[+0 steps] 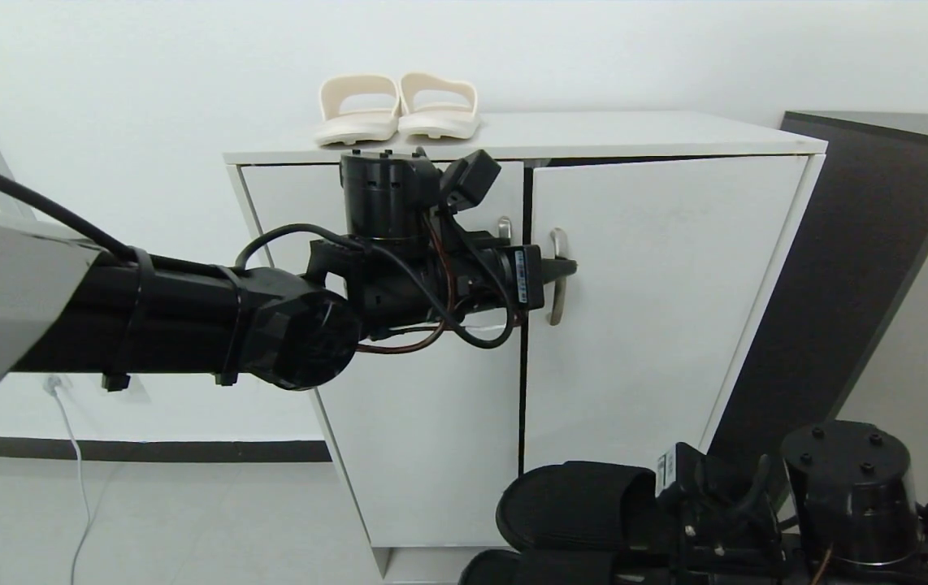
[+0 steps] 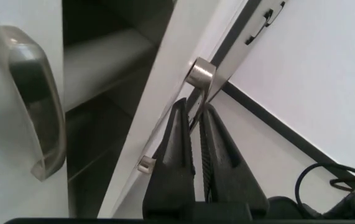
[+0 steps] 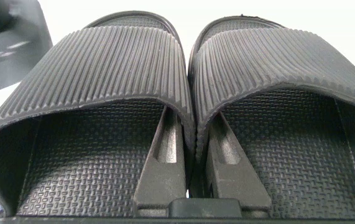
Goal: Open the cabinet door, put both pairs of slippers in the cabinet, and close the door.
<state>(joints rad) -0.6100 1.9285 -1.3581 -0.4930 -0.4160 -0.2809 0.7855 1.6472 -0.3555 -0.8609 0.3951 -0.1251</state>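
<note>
White wall (image 1: 147,73), left claw (image 1: 565,268) gripping handle (image 1: 559,307), right claw (image 3: 193,118) holding slippers (image 3: 115,68) (black)

The left arm (image 1: 188,325) is glossy black, bound with cable ties and looped by black and brown cables (image 1: 431,325). A screw-studded cylinder (image 1: 387,191) tops its wrist, and the left gripper (image 1: 568,266) bears a white label.

dark panel (image 1: 878,268) right | white cable (image 1: 79,467) hanging left | black baseboard (image 1: 139,449)
</note>
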